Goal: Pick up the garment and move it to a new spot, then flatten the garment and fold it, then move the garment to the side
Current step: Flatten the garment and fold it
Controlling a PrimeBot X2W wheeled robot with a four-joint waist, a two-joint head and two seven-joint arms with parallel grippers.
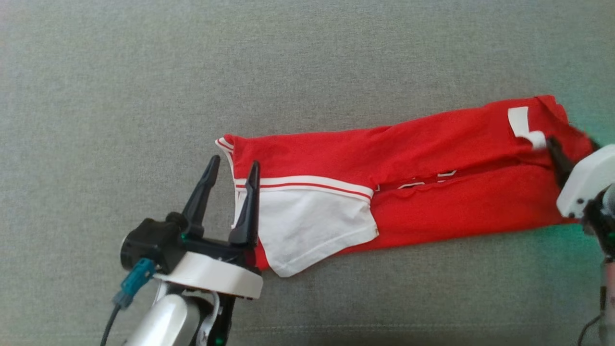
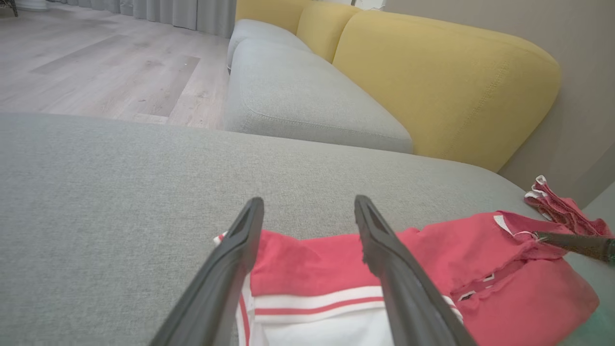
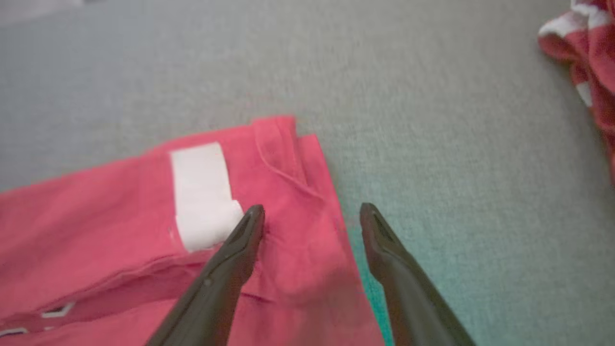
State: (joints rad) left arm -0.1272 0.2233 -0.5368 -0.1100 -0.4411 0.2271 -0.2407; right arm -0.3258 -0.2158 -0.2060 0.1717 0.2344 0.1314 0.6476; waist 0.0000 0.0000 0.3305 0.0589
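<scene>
Folded red garment (image 1: 432,158) on grey cushion (image 1: 144,72), left gripper (image 1: 234,161) at eight o'clock (spread wide, empty), right gripper (image 3: 312,208) at three o'clock likewise.

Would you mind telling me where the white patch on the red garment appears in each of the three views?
Head view: white patch at upper right, near the garment's right end.
Left wrist view: patch at far right, below mid-height, a thin sliver.
Right wrist view: patch left of centre.
Shared landmark: a fingertip of the open right tool beside the patch's lower corner.
</scene>
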